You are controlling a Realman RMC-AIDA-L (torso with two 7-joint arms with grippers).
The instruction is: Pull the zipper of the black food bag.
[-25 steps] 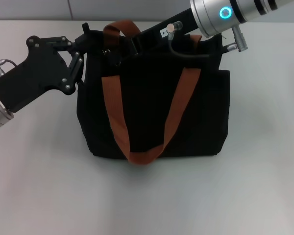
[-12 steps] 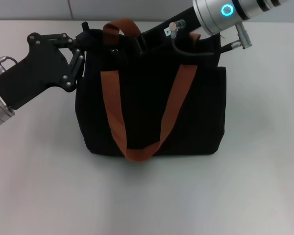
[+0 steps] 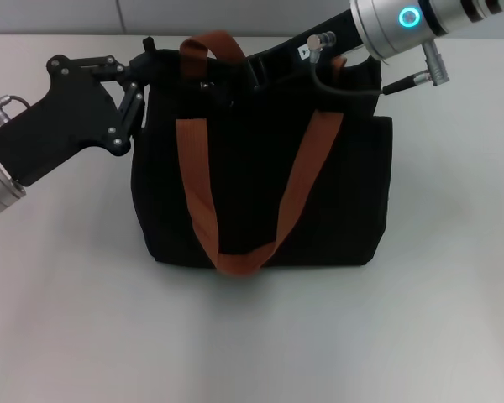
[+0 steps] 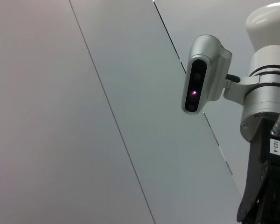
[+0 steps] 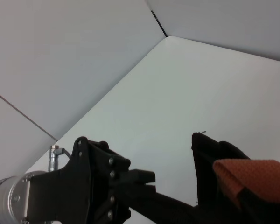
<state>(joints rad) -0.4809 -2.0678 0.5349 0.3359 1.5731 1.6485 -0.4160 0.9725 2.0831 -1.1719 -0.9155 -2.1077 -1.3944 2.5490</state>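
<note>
Left hand (image 3: 155, 63) low and reaching in from the left; right hand (image 3: 250, 71) angled down from above.

A pale matte tabletop (image 3: 252, 336) meets a grey panelled wall (image 4: 84, 116) with dark seams.

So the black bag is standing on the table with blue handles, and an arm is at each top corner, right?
Not quite: the handles are orange-brown, not blue, as the head view shows. The rest holds: the black bag stands on the table, with the left gripper at one top corner and the right gripper reaching in at the other side of the top.
</note>
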